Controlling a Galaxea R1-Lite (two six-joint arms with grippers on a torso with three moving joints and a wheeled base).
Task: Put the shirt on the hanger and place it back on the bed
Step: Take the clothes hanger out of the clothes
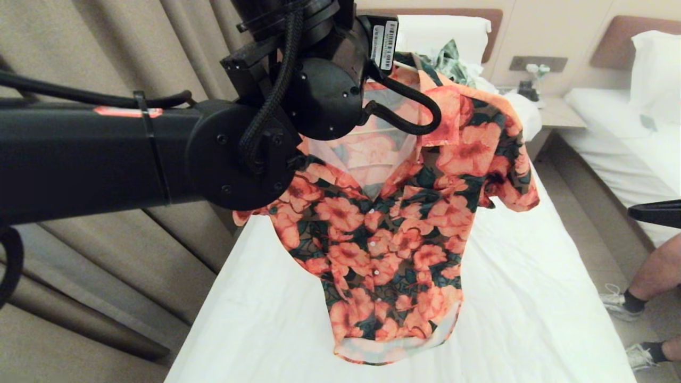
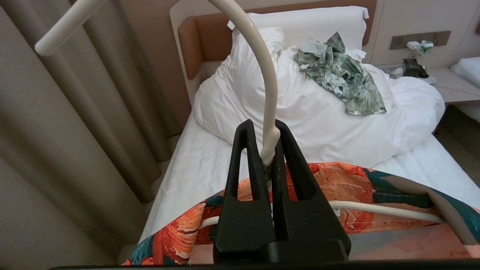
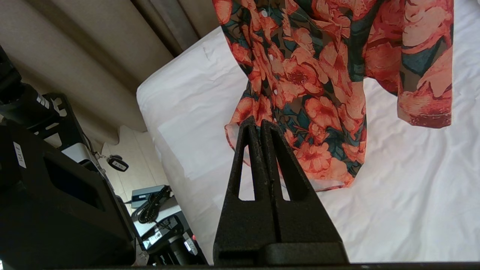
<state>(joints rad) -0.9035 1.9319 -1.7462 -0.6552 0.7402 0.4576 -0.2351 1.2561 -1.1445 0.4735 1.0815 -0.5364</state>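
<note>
The flowered shirt (image 1: 388, 234) hangs buttoned on the cream hanger (image 2: 264, 86), in the air above the bed (image 1: 521, 298). My left gripper (image 2: 267, 148) is shut on the hanger's neck just below the hook, with the shirt's collar (image 2: 337, 183) under it. In the head view my left arm (image 1: 106, 154) hides that grip. The shirt's hem (image 3: 330, 165) hangs just over the white sheet (image 3: 405, 195). Well clear of the shirt, off to the right, my right gripper (image 3: 260, 125) is shut with nothing in it.
A green-and-white leaf-print garment (image 2: 339, 75) lies on the bunched duvet (image 2: 300, 112) by the headboard. Curtains (image 1: 106, 255) run along the bed's left side. A nightstand (image 1: 556, 111), a second bed (image 1: 628, 143) and a person's legs (image 1: 649, 282) are at the right.
</note>
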